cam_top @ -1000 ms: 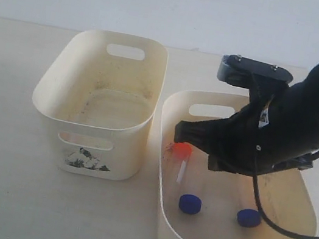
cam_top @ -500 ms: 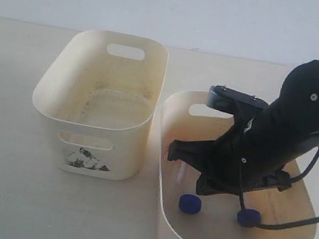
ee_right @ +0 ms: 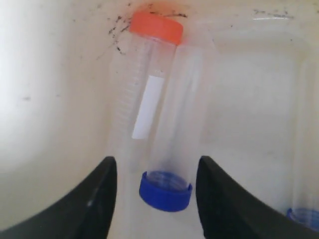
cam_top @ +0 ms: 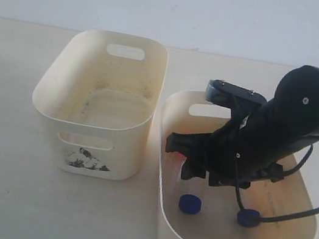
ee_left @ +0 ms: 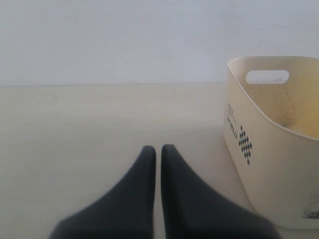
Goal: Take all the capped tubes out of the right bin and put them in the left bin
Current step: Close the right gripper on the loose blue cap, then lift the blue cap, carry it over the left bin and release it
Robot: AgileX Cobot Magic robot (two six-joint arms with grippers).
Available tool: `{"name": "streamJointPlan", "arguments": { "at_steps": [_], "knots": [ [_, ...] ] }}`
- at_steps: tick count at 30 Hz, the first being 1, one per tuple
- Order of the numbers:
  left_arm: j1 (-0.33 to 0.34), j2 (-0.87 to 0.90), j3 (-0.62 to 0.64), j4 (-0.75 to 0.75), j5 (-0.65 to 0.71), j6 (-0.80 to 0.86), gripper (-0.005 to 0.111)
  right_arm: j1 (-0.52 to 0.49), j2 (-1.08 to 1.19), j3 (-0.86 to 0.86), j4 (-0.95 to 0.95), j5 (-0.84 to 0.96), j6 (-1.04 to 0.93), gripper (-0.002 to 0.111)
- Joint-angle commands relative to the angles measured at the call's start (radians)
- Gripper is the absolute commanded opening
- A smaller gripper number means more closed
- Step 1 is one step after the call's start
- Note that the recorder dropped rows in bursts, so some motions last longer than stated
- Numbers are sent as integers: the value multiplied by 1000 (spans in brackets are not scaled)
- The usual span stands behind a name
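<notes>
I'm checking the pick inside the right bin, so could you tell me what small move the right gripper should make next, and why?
Probably shift toward the blue-capped tube before closing. The right gripper stands open over two tubes lying side by side, so closing here could pinch the orange-capped tube too; the blue cap sits mid-gap.

"WORLD" beside a checkered diamond (ee_left: pixel 244 144), on the left bin (ee_left: pixel 271 169).
</notes>
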Motion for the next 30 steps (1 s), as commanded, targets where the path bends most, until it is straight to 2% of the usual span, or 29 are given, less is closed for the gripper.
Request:
{"name": "streamJointPlan", "arguments": {
  "at_steps": [1,18,20,24,30],
  "knots": [
    [1,-3,-3,0,-2,-8,4,-6,1,-7,-39,-12,-12,47],
    [1,-3,-3,0,-2,-8,4,-6,166,-7,-44,-71,28,44],
    [1,-3,-3,0,-2,-8,4,-6,170,-7,-44,-74,28,36],
    [1,-3,-3,0,-2,-8,4,-6,164,-7,-44,-70,29,-1],
    [1,-3,-3,0,-2,-8,4,-6,49,-37,-44,28,8,0]
  ]
}}
